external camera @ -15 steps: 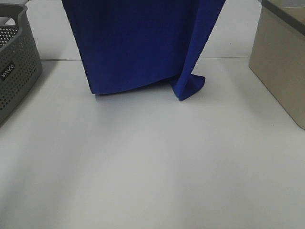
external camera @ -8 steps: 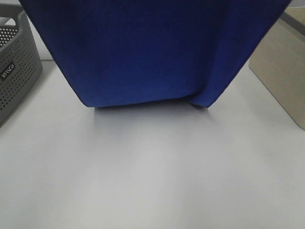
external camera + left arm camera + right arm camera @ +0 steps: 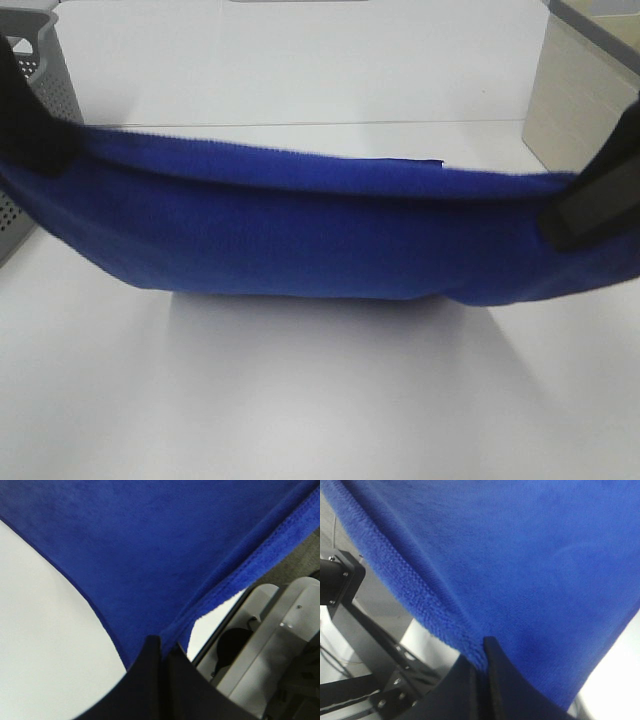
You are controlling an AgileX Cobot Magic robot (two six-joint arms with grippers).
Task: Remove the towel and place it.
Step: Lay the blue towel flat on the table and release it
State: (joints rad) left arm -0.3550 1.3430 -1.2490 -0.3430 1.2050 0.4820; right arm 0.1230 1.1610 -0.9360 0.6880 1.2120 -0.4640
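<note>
The royal-blue plush towel (image 3: 320, 230) is stretched wide across the exterior high view, sagging in the middle, its lower part resting on the white table. My left gripper (image 3: 35, 125) holds its left end and my right gripper (image 3: 595, 205) holds its right end. In the left wrist view the black fingers (image 3: 160, 652) are pinched shut on the towel's hemmed edge (image 3: 240, 570). In the right wrist view the fingers (image 3: 482, 652) are shut on the towel's thick edge (image 3: 420, 605). The white tag is not visible.
A grey perforated basket (image 3: 45, 90) stands at the left edge of the white table (image 3: 320, 400). A beige bin (image 3: 580, 95) stands at the right. The robot's frame shows beyond the table edge in both wrist views.
The towel, hanging high and filling the upper view, has come down and toward the camera. It is now spread sideways low over the table, and both grippers have come into view.
</note>
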